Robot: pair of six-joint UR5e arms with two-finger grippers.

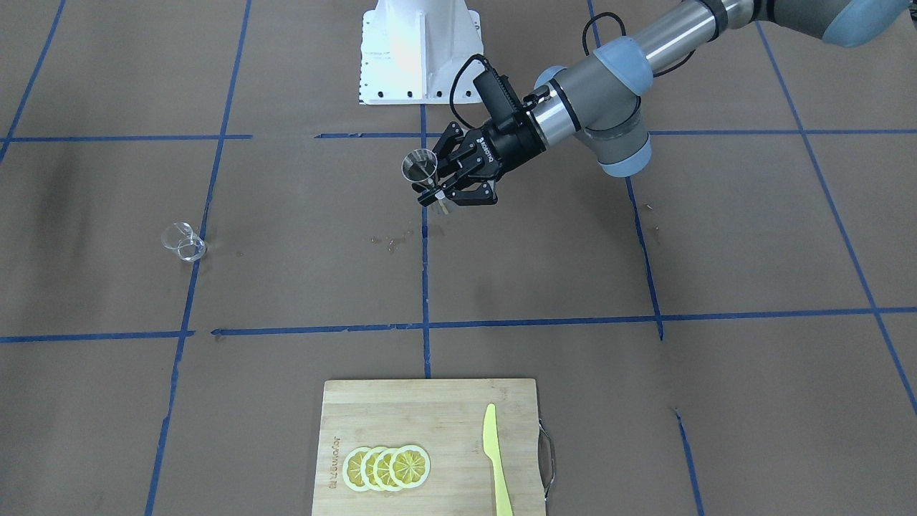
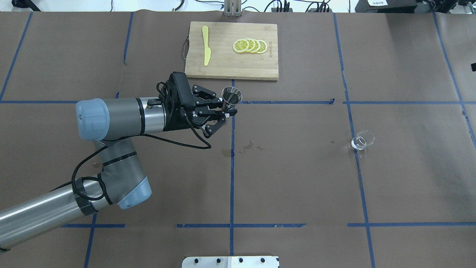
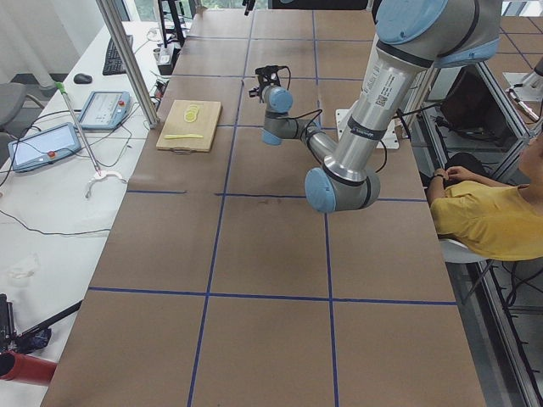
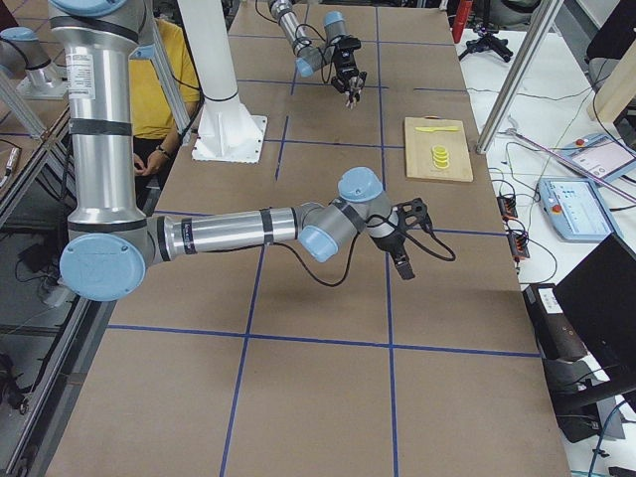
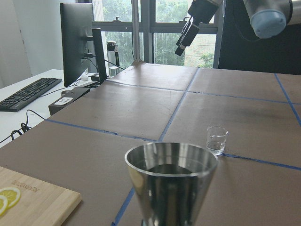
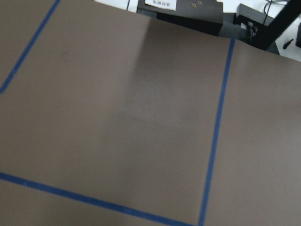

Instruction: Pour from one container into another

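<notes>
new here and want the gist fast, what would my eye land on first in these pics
The left end effector near the table's middle, shut on an upright steel jigger. Next, the clear glass cup standing alone well off on the robot's right side. Then the cutting board at the far edge, carrying lemon slices and a yellow knife.

Bright windows [image 5: 164, 47] — white side desk [image 3: 42, 191]

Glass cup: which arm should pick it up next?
Right, likely: the left gripper is shut on the jigger, while the glass cup stands on the robot's right side.
</notes>
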